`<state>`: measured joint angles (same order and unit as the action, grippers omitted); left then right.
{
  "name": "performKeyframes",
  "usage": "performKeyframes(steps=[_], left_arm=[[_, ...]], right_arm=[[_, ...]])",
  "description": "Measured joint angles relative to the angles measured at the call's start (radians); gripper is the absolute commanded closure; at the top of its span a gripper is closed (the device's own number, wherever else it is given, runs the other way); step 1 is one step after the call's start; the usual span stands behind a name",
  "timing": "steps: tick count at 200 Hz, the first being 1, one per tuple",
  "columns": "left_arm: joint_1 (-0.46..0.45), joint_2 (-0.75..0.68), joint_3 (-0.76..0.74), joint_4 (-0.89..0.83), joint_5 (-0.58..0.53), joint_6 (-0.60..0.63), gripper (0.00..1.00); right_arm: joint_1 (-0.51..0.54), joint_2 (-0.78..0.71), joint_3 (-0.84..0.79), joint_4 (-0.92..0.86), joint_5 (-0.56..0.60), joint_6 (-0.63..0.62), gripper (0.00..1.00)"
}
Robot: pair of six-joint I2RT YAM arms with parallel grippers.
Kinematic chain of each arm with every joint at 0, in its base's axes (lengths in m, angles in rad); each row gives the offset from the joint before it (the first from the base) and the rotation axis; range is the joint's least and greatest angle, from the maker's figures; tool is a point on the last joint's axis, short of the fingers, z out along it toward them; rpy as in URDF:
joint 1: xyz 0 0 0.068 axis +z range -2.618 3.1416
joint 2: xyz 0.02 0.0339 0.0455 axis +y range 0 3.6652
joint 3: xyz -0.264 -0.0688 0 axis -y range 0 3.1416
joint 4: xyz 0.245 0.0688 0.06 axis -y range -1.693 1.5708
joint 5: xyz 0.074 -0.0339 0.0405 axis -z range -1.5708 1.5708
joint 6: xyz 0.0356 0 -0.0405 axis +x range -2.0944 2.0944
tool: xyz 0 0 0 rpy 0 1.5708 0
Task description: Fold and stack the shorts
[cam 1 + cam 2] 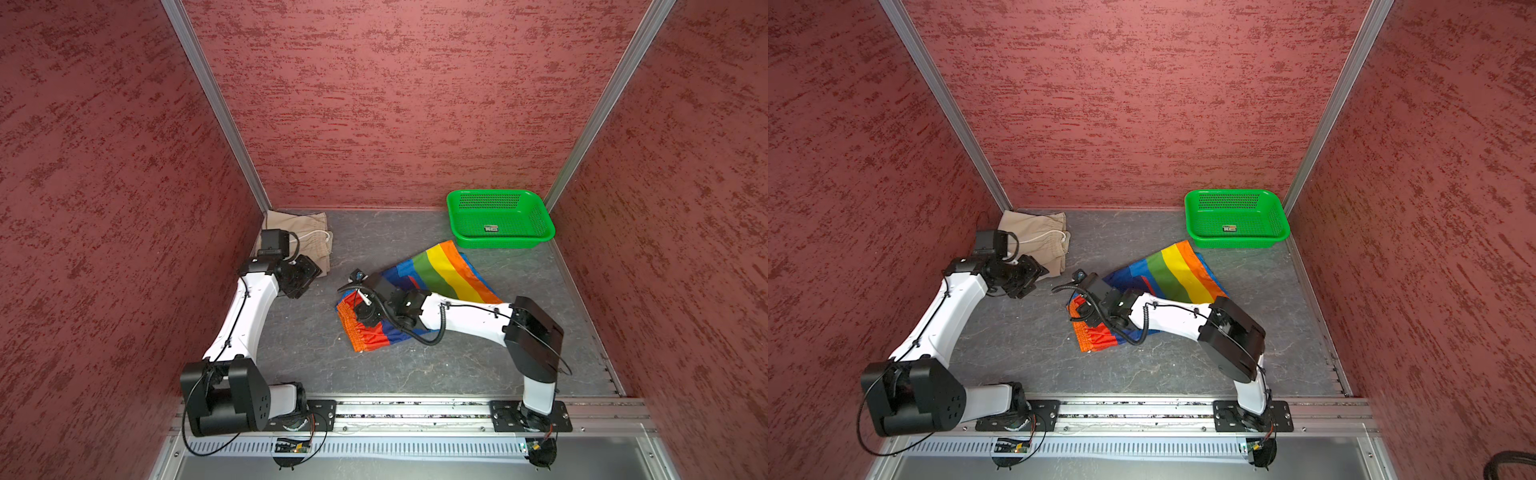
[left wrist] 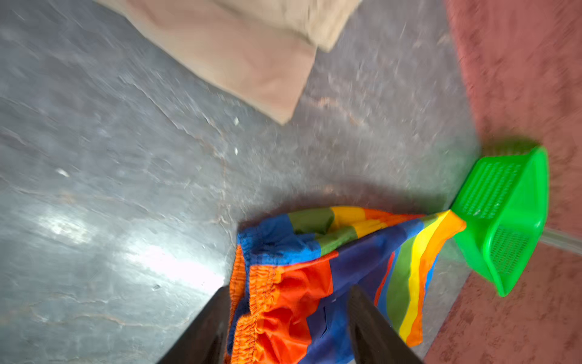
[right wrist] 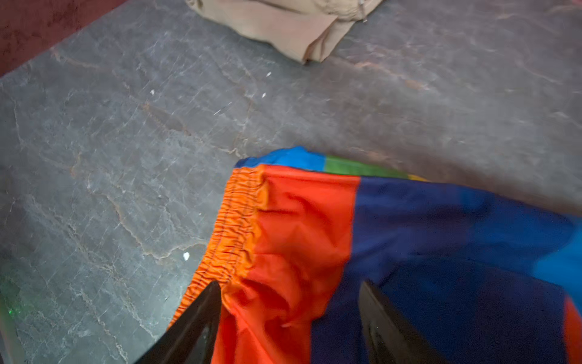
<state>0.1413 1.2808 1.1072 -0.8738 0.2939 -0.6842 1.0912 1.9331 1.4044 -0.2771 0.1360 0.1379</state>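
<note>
Grey tabletop [image 1: 311, 357] holds green basket [image 1: 498, 243] near rainbow shorts [image 1: 455, 274].

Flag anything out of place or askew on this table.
The rainbow shorts lie rumpled and slanted mid-table, layers misaligned, a leg corner reaching the green basket. The beige shorts sit folded in the far left corner, so nothing is stacked yet.
</note>
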Motion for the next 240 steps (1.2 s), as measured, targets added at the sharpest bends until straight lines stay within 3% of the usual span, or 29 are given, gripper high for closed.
performKeyframes(steps=[39, 85, 144, 156, 169, 186, 215, 222, 235, 240], left_arm=[[0.088, -0.032, -0.014, 0.019, 0.045, 0.006, 0.32], [0.092, 0.003, -0.069, 0.037, 0.089, 0.016, 0.28], [0.092, 0.004, -0.181, 0.035, 0.093, 0.038, 0.21], [0.092, 0.004, -0.201, 0.035, 0.094, 0.039, 0.19], [0.092, 0.004, -0.221, 0.038, 0.095, 0.039, 0.17], [0.090, 0.004, -0.254, 0.050, 0.100, 0.039, 0.17], [0.079, 0.023, -0.291, 0.076, 0.122, 0.030, 0.17], [0.072, 0.029, -0.297, 0.084, 0.125, 0.026, 0.17], [0.048, 0.034, -0.309, 0.098, 0.123, 0.019, 0.12], [0.035, 0.034, -0.314, 0.103, 0.119, 0.015, 0.11]], right_arm=[[0.081, 0.011, -0.018, -0.037, 0.011, -0.071, 0.25], [0.130, -0.010, -0.117, -0.092, 0.013, -0.093, 0.24], [0.131, 0.046, -0.096, -0.099, 0.026, -0.118, 0.24], [0.131, 0.061, -0.092, -0.099, 0.028, -0.125, 0.22], [0.131, 0.064, -0.092, -0.102, 0.029, -0.136, 0.13], [0.137, 0.063, -0.092, -0.095, 0.037, -0.154, 0.13], [0.148, 0.068, -0.090, -0.091, 0.073, -0.177, 0.28], [0.149, 0.074, -0.089, -0.084, 0.081, -0.180, 0.39], [0.149, 0.088, -0.087, -0.064, 0.089, -0.178, 0.69], [0.149, 0.093, -0.085, -0.061, 0.091, -0.184, 0.75]])
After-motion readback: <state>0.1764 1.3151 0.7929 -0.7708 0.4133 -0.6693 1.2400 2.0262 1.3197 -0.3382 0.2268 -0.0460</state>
